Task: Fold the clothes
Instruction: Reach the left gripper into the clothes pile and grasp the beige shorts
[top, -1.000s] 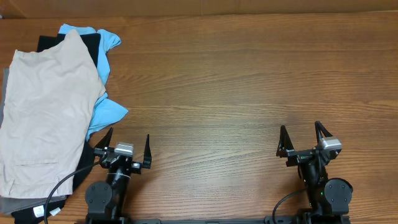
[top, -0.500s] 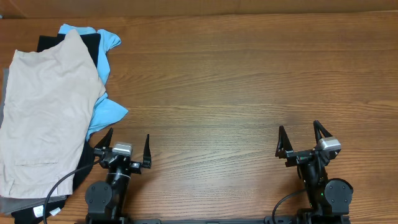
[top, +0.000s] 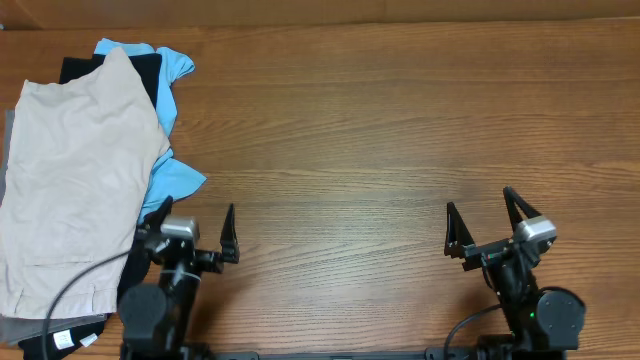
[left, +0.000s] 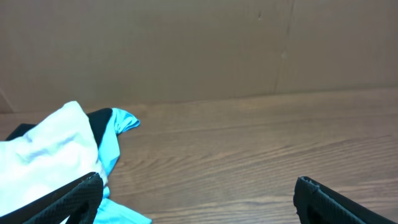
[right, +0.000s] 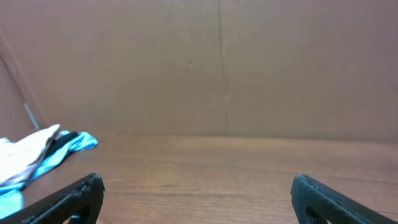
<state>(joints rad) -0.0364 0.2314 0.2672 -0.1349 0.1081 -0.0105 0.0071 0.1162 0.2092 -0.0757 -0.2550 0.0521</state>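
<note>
The pale beige shorts (top: 75, 180) lie on top of a pile of clothes at the left edge of the table. They also show in the left wrist view (left: 43, 146) and far off in the right wrist view (right: 25, 152). My left gripper (top: 192, 225) is open and empty, just right of the pile, its left finger next to the blue cloth. My right gripper (top: 480, 215) is open and empty over bare wood near the front right.
A light blue garment (top: 170, 180) and dark clothes (top: 150, 85) lie under the beige shorts. A darker grey piece (top: 40, 328) sticks out at the pile's front. The wooden table (top: 400, 130) ends at a brown wall at the back.
My left gripper has shifted a little to the left and up, toward the pile. My right gripper has risen slightly. The clothes have not moved.
</note>
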